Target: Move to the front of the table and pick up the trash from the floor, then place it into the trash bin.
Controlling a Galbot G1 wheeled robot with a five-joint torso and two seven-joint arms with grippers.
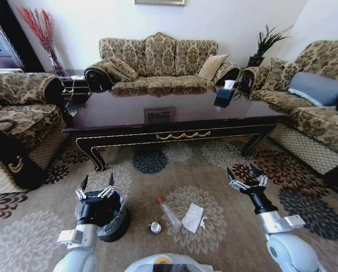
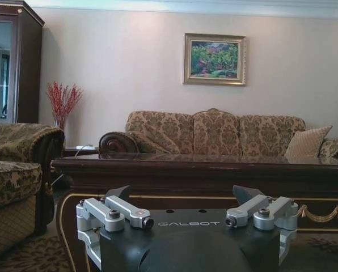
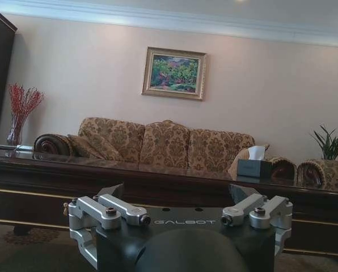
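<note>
The dark glossy table [image 1: 174, 129] stands across the head view just ahead; its apron also shows in the left wrist view [image 2: 203, 175] and right wrist view [image 3: 38, 190]. On the patterned floor [image 1: 157, 181] in front of me lies the trash: a clear bottle with a red cap [image 1: 168, 212], a crumpled white paper [image 1: 193, 218] and a small silvery can [image 1: 155, 228]. The black trash bin [image 1: 113, 222] with its plastic liner stands left of them, under my left arm. My left gripper [image 1: 95, 187] hovers open above the bin. My right gripper [image 1: 246, 178] is open, raised to the right of the paper.
Patterned sofas stand behind the table [image 1: 157, 62], at the left [image 1: 16, 113] and at the right [image 1: 322, 107]. A dark tissue box [image 1: 224, 95] sits on the table's right end. A vase of red branches [image 1: 44, 34] and a potted plant [image 1: 265, 45] are at the back.
</note>
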